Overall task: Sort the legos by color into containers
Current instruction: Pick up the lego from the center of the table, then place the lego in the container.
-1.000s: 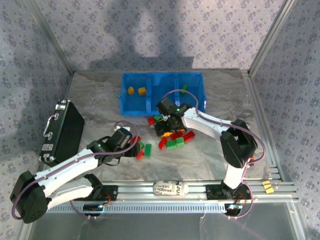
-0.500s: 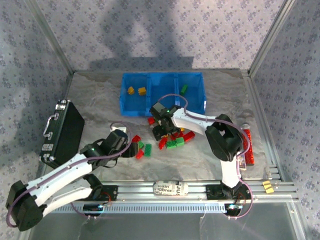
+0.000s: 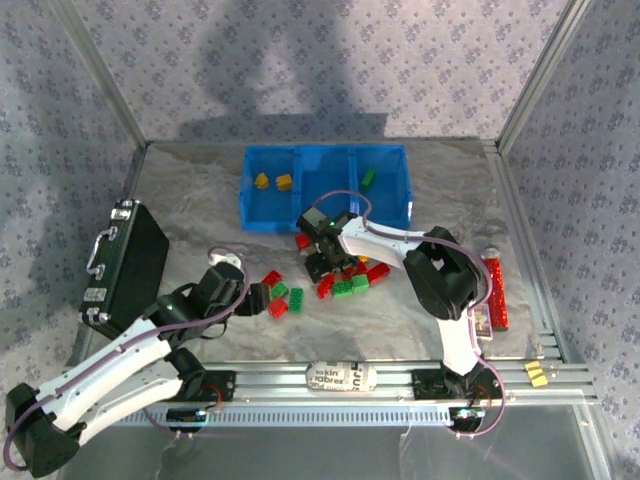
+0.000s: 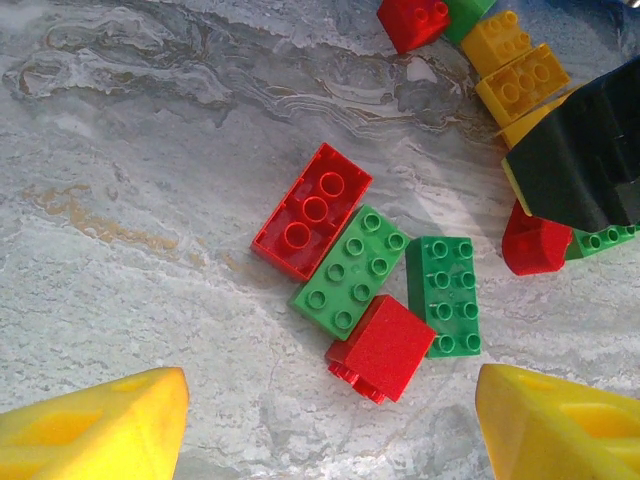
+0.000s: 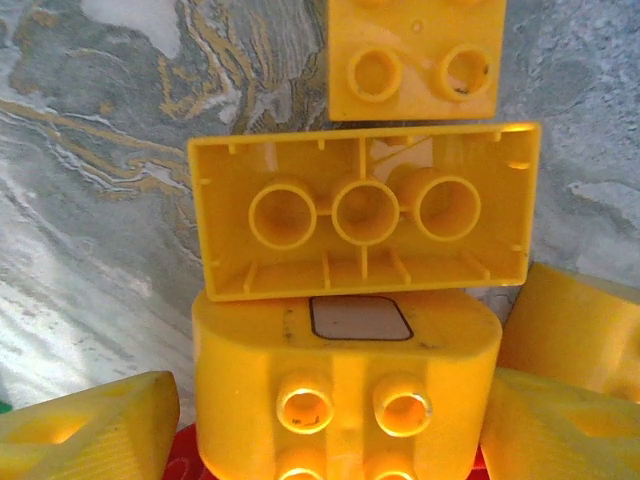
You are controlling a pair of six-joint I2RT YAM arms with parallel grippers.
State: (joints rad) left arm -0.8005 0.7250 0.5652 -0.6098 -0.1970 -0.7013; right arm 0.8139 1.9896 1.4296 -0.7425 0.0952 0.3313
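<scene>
The legos lie in a loose pile [image 3: 345, 272] in front of the blue bin [image 3: 270, 218], whose three compartments are the containers. Two yellow legos [image 3: 272, 182] sit in the left compartment and a green one [image 3: 368, 178] in the right. My right gripper [image 5: 335, 430] is down in the pile, open, its fingers straddling a rounded yellow lego [image 5: 345, 380], with a slim gap on the left side. An upturned yellow lego [image 5: 365, 215] lies just beyond. My left gripper [image 4: 330, 430] hangs open over bare table, just short of two red legos [image 4: 385, 347] and two green ones [image 4: 350, 270].
A black hard case [image 3: 125, 265] lies at the left edge. A long red tube [image 3: 496, 290] rests by the right arm. A white labelled object [image 3: 340, 377] sits on the front rail and a small yellow piece [image 3: 537, 373] at the near right.
My right gripper has shifted down into the pile, and its jaws have narrowed. My left arm has drawn back a little toward the near left.
</scene>
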